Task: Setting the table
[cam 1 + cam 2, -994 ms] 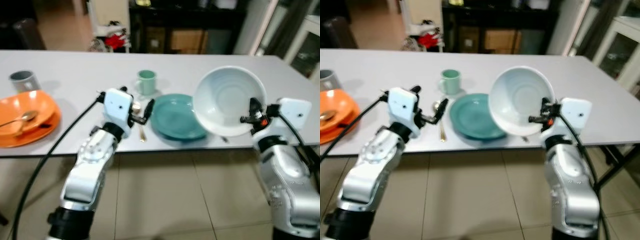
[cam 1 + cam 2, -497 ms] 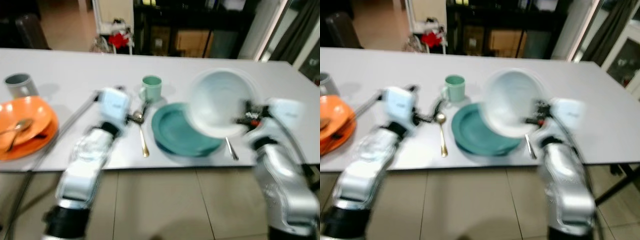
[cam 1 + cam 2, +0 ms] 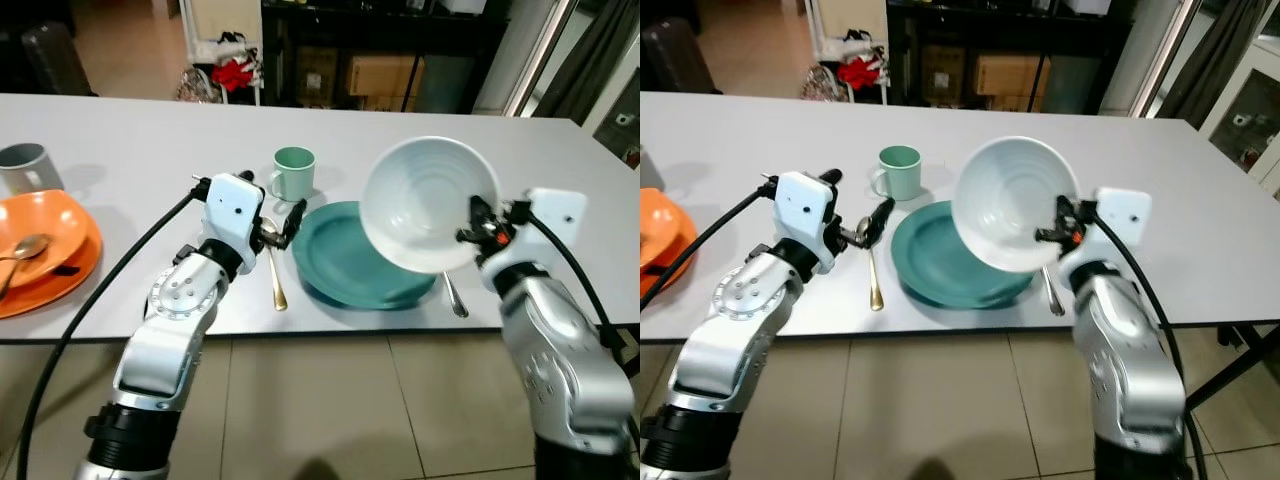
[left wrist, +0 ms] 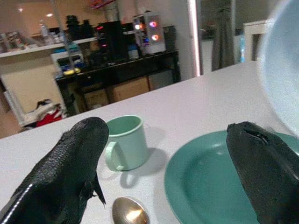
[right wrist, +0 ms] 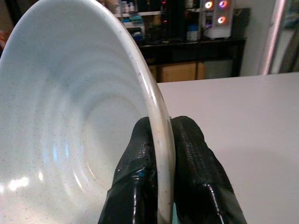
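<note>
- My right gripper (image 5: 161, 154) has its fingers pinched on the rim of the white bowl (image 3: 428, 203), held tilted on edge.
- The teal plate (image 3: 345, 262) lies below the bowl, toward 8 o'clock from my right fingers; the bowl must level out before it goes down.
- My left gripper (image 4: 173, 158) hangs spread wide over the gold spoon (image 3: 274, 278), at the plate's 9 o'clock.

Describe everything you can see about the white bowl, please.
The white bowl is wide and round, glossy like glazed ceramic, with faint concentric rings inside. It is empty and tipped steeply on edge, its opening facing the camera. The right gripper pinches its rim, holding it above the teal plate, apart from the table.
</note>
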Available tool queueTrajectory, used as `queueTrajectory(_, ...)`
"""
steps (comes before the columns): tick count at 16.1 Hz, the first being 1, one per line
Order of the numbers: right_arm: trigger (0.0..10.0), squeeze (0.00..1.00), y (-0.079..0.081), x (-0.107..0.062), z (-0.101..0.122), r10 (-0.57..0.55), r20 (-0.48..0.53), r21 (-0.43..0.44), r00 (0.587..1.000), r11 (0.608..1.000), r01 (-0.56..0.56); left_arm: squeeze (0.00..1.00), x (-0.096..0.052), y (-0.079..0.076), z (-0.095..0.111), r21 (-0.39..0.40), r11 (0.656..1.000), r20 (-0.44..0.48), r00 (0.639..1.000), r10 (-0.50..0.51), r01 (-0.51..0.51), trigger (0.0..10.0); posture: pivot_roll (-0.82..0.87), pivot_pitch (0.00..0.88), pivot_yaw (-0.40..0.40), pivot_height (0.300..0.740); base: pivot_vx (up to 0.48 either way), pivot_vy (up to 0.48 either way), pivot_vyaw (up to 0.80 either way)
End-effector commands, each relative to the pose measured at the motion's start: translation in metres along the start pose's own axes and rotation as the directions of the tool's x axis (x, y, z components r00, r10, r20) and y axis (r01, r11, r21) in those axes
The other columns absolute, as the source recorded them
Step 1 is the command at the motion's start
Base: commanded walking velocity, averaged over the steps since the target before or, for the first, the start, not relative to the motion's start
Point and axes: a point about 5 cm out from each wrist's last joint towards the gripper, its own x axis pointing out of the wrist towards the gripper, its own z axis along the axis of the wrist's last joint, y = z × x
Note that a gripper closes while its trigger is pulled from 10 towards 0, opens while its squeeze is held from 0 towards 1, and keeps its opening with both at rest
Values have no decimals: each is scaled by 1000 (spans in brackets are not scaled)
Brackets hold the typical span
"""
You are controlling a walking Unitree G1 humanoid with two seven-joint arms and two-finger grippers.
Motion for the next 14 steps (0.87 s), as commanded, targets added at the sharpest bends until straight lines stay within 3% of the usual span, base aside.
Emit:
queueTrajectory(1,10000,0,-3,3,6,-11,14,16,1000,1000,11,0,3,-5,-1,-1,999,-8,999,-51,51,10000,25,0,-47,740,0,0,0)
queueTrajectory(3,10000,0,-12,19,1,-50,-74,-43,996,998,47,0,4,-9,0,12,990,-19,990,-140,140,10000,32,0,-41,740,0,0,0)
queueTrajectory(5,10000,0,-14,29,-1,-48,-125,-33,991,998,44,0,5,-10,2,24,980,-21,980,-197,197,10000,32,0,-41,740,0,0,0)
queueTrajectory(10,10000,0,-13,59,-15,96,-318,177,943,983,-41,0,1,-12,5,54,931,-65,932,-357,360,10000,58,0,-58,740,0,0,0)
queueTrajectory(11,10000,0,-14,69,-22,126,-372,216,920,975,-46,0,-8,-10,-4,72,906,-132,904,-406,417,10000,63,0,-58,740,0,0,0)
queueTrajectory(14,10000,0,-11,82,-33,175,-432,303,885,952,-40,0,-19,-7,-16,72,876,-217,865,-453,477,10000,69,0,-59,740,0,0,0)
